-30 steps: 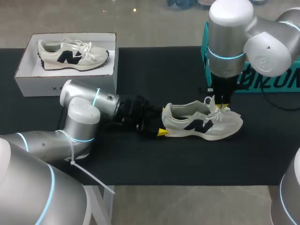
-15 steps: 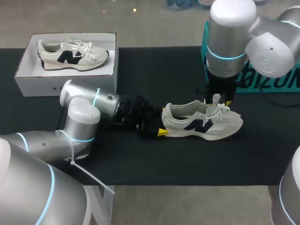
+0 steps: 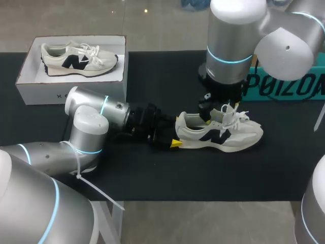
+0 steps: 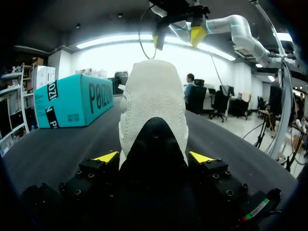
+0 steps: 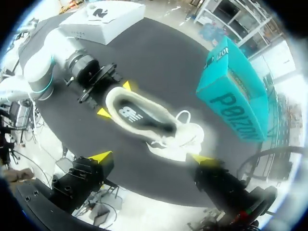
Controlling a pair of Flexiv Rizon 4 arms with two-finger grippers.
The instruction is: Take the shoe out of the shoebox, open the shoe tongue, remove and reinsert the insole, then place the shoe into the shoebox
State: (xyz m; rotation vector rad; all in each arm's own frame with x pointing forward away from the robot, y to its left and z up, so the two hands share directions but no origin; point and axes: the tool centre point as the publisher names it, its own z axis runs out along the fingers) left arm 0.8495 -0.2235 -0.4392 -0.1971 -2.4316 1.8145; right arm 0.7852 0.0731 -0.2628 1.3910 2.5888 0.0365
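A cream shoe point(image 3: 223, 133) with a dark side logo lies on its sole on the black table, toe to the right. My left gripper point(image 3: 171, 136) is shut on its heel; in the left wrist view its yellow tips press both sides of the heel point(image 4: 154, 101). My right gripper point(image 5: 153, 158) hangs open above the shoe point(image 5: 144, 118), over the laces and tongue, holding nothing. A dark insole point(image 5: 129, 113) shows inside the shoe's mouth. The white shoebox point(image 3: 30, 91) at the far left holds a second matching shoe point(image 3: 78, 58).
A teal box point(image 3: 289, 89) stands at the back right, just behind my right arm. The black mat's front edge runs well in front of the shoe.
My right gripper has opened, let go of the laces at the tongue, and shifted left and upward over the shoe. The left arm and the shoe stay put.
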